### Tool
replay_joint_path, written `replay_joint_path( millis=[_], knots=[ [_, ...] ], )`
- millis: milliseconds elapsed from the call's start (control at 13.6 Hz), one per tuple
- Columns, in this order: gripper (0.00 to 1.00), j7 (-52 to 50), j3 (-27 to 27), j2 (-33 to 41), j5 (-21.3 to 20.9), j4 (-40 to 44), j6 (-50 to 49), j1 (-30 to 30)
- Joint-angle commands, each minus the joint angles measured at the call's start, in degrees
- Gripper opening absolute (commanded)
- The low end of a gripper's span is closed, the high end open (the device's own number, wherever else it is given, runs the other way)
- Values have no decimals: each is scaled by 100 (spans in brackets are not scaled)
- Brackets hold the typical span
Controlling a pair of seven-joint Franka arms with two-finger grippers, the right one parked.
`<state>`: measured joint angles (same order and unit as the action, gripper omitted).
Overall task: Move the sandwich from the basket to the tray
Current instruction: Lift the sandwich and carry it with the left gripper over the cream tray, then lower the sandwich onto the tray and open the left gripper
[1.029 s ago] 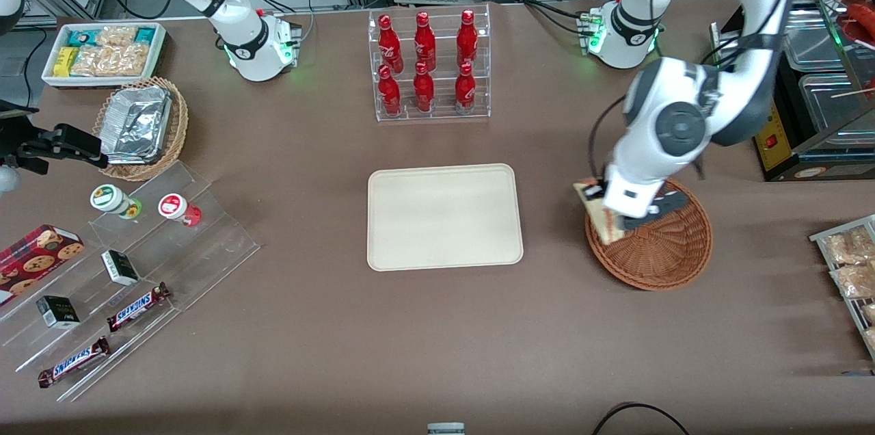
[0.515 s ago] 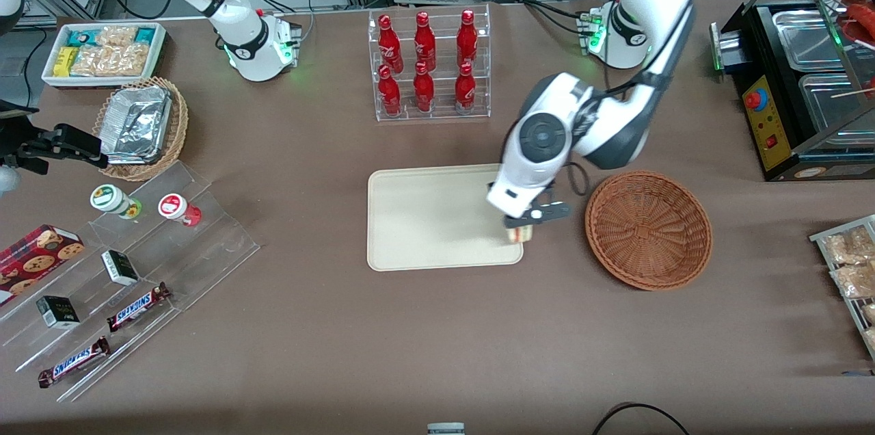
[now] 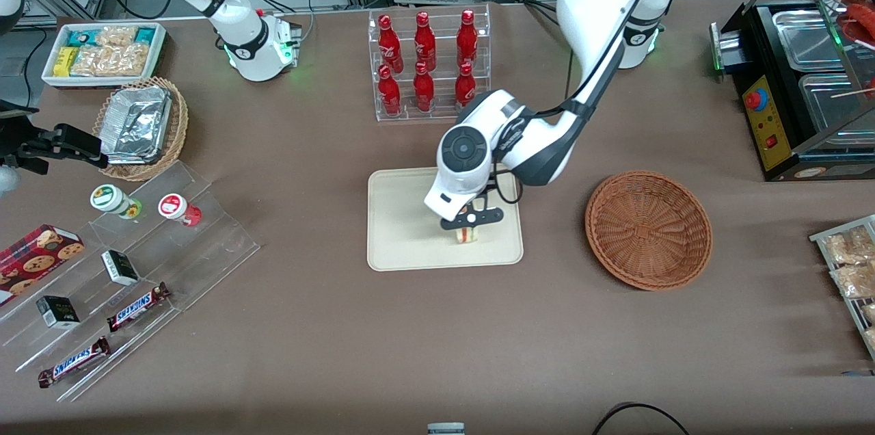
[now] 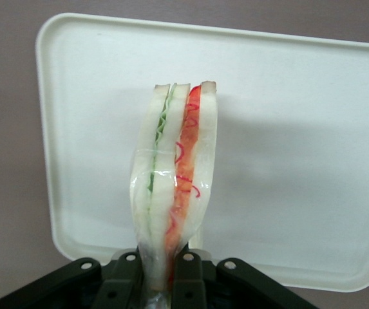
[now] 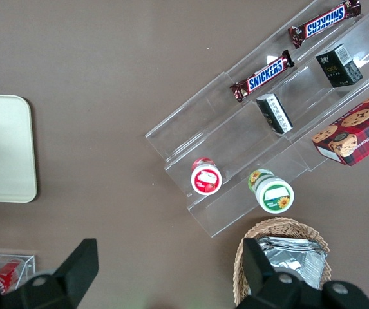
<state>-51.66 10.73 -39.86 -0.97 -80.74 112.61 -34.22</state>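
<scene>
The sandwich (image 3: 465, 234) is seen over the tray (image 3: 403, 230), above the part of it nearest the front camera and toward the working arm's end, and it is pinched by the claw (image 3: 470, 219), whose two fingers are pressed against the bread from either side. In the wrist view the sandwich (image 4: 173, 206) is held on edge between the black fingers (image 4: 125, 278), its green and red filling layers facing the camera, with the tray (image 4: 300, 129) spread out beneath it; whether the wedge touches the tray surface cannot be told. The basket (image 3: 648, 230) is set on the brown bench (image 3: 307, 325) beside the tray, toward the working arm's end. Farther from the camera, a clear rack of red bottles (image 3: 427, 66) is placed.
</scene>
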Motion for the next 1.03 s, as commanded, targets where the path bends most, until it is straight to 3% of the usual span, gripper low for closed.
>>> replay_joint_path(
  millis=[0,368,956],
  knots=[
    [0,-265,-72,-451,18,734,-205,-199],
    [0,-538,-98,-821,0,1174,-187,-462],
    [0,-810,-115,-1023,-272,1210,-47,-524]
  ],
)
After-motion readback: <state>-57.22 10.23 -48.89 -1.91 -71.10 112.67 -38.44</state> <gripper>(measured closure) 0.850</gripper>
